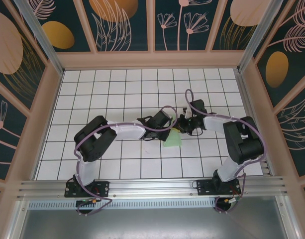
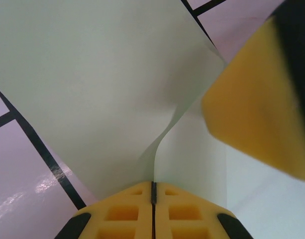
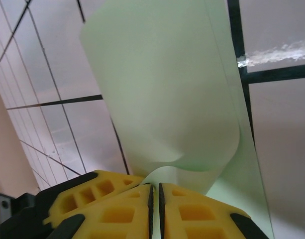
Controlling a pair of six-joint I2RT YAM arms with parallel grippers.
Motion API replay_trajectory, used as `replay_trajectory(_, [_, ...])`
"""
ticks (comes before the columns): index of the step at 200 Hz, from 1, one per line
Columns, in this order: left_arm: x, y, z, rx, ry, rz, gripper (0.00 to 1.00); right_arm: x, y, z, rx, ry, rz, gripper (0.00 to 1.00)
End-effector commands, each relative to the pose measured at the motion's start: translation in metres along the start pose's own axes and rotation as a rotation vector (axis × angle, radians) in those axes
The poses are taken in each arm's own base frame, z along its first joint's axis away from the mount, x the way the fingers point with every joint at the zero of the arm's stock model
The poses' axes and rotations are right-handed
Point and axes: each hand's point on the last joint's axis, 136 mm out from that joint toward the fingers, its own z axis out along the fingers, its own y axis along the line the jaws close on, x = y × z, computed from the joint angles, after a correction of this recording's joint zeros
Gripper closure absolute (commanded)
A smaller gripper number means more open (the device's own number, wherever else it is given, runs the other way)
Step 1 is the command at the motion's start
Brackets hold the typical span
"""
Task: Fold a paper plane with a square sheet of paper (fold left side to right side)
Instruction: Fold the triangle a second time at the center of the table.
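Left claw [image 2: 153, 191] and right claw [image 3: 153, 191] are both clamped on the square sheet of paper [image 2: 92, 74], mid-curl. No crease yet, early days I'd say.

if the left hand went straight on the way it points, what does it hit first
The paper itself: the left hand is shut on it, and it curls up right ahead. A yellow finger of the right hand sits off to the right, probably outside that line.
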Motion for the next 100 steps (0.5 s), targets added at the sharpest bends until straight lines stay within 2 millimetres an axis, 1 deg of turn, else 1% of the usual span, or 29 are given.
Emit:
replay_trajectory(1, [0.027,0.01,0.017,-0.021,0.09,-0.014,0.92,-0.005,0.006,0.006,0.012,-0.004,-0.014,0.85])
replay_trajectory(27, [0.026,0.01,0.017,-0.022,0.09,-0.016,0.92,0.0,-0.005,0.01,0.055,0.014,-0.009,0.85])
replay_trajectory(100, [0.025,0.01,0.016,-0.024,0.085,-0.015,0.92,0.008,-0.028,0.009,0.151,0.025,-0.008,0.85])
